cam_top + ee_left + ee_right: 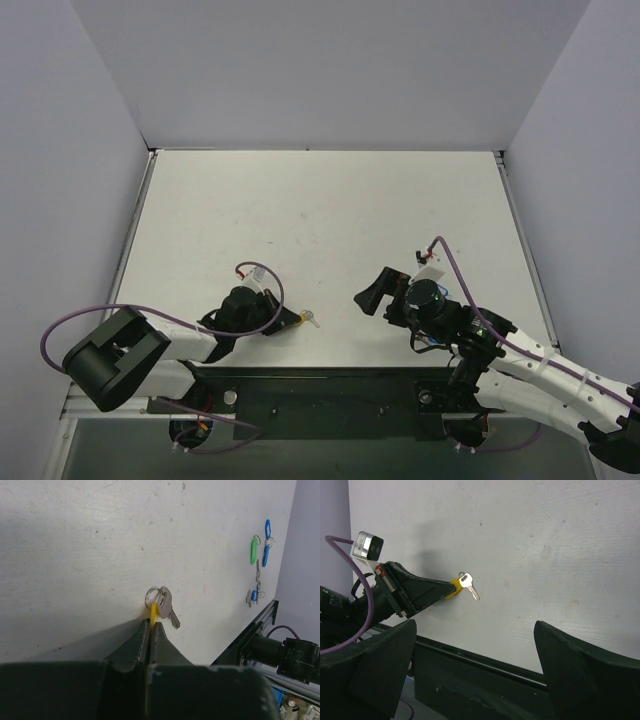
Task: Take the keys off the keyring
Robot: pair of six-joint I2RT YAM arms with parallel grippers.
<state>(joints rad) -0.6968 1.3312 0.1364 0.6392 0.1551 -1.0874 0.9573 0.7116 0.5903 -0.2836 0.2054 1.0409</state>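
My left gripper (pixel 151 624) is shut on the yellow cap (pixel 153 614) of one key, low over the table near its front edge. The thin silver keyring (pixel 153 596) hangs at the cap's tip with a bare silver key (pixel 168 606) on it. In the top view the left gripper (pixel 295 320) points right, with the silver key (pixel 311 320) sticking out past its tips. My right gripper (pixel 374 293) is open and empty, a short way right of the key. In the right wrist view the right gripper (pixel 475 625) faces the yellow cap (pixel 452 587) and the silver key (pixel 470 587).
Several loose things lie further right in the left wrist view: a green key tag, blue ones (pixel 267 530) and some bare silver keys. The black rail (pixel 320 390) runs along the table's front edge.
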